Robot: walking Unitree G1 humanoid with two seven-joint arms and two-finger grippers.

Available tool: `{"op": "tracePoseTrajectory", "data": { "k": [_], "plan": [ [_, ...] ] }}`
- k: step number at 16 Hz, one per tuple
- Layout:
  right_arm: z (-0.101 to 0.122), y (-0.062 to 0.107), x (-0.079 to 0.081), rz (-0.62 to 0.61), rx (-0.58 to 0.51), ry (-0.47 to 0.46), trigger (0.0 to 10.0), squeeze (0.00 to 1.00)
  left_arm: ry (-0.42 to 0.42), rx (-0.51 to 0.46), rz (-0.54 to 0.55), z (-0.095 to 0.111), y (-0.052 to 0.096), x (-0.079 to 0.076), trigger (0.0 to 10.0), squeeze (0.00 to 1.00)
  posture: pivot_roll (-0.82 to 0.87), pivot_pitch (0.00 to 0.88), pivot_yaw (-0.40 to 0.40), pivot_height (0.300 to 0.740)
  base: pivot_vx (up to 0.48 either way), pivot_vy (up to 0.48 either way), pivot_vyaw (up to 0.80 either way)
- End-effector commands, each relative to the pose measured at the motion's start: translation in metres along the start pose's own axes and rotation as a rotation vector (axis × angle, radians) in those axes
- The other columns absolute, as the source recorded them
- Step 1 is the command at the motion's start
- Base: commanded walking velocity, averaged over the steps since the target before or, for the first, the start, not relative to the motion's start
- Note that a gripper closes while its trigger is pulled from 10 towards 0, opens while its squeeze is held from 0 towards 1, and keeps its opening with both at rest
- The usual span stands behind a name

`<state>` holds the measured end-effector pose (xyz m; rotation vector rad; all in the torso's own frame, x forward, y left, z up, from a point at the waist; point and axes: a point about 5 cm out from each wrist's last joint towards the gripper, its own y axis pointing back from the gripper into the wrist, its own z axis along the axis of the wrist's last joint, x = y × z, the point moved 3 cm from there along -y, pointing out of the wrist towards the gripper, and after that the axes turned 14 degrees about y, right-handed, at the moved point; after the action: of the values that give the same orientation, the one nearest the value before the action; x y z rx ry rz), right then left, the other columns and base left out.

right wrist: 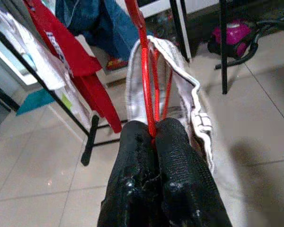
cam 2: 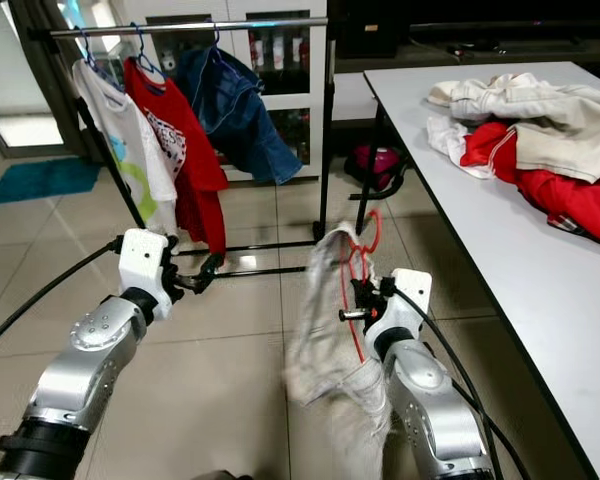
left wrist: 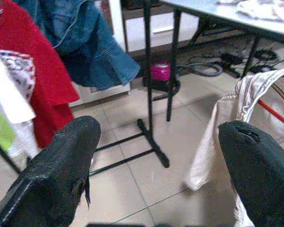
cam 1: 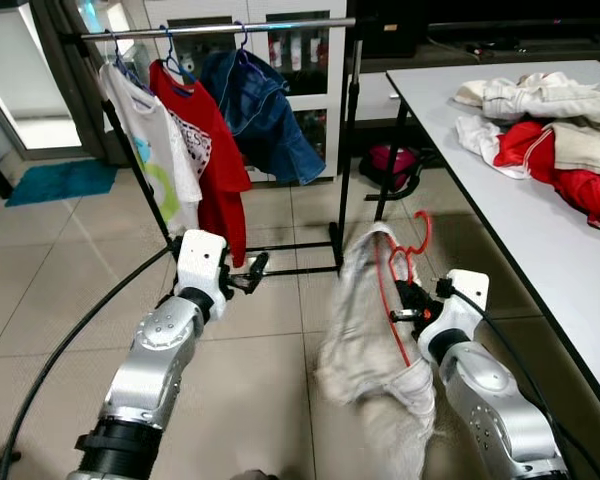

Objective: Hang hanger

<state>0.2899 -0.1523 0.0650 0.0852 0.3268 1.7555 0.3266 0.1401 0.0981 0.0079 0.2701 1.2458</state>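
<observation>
Rack (cam 1: 342,140) at back left, rail carrying white shirt (cam 1: 155,150), red shirt (cam 1: 208,150), denim jacket (cam 1: 265,110) on hangers

Left gripper (cam 1: 252,272) raised low before rack, fingers (left wrist: 61,175) spread apart, nothing between them

Right gripper (cam 1: 408,303) clamped on red hanger (cam 1: 405,255), fingers (right wrist: 175,165) pressed together around wire; pale garment (cam 1: 365,340) draped on hanger, hanging toward tiled floor (cam 1: 260,400), right of rack, near table

Table (cam 1: 540,240) at right, clothes pile (cam 1: 550,130) on top
</observation>
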Motion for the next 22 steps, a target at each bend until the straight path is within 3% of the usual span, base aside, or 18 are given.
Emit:
{"op": "tracePoseTrajectory", "data": {
  "k": [1, 6, 11, 22],
  "plan": [
    [0.021, -0.001, -0.004, -0.012, -0.098, 0.010, 10.0, 0.00, -0.010, -0.027, -0.018, 0.008, -0.001, -0.001, 10.0, 0.00, -0.13, 0.000, 0.081, 0.740, 0.337, 0.000, 0.00],
    [0.037, -0.003, -0.013, -0.058, -0.141, -0.028, 10.0, 0.00, -0.006, -0.042, -0.027, 0.013, -0.003, -0.001, 10.0, 0.00, -0.13, 0.000, 0.075, 0.740, 0.398, 0.000, 0.25],
    [0.045, -0.008, -0.012, -0.059, -0.163, -0.026, 10.0, 0.00, -0.025, -0.032, -0.035, 0.012, -0.004, -0.001, 10.0, 0.00, -0.13, 0.000, 0.076, 0.740, 0.409, 0.000, 0.32],
    [0.065, -0.023, -0.027, -0.065, -0.198, 0.064, 10.0, 0.00, -0.055, -0.017, -0.092, 0.013, -0.005, -0.007, 10.0, 0.00, -0.12, 0.000, 0.071, 0.740, 0.408, 0.000, 0.00]
  ]
}}
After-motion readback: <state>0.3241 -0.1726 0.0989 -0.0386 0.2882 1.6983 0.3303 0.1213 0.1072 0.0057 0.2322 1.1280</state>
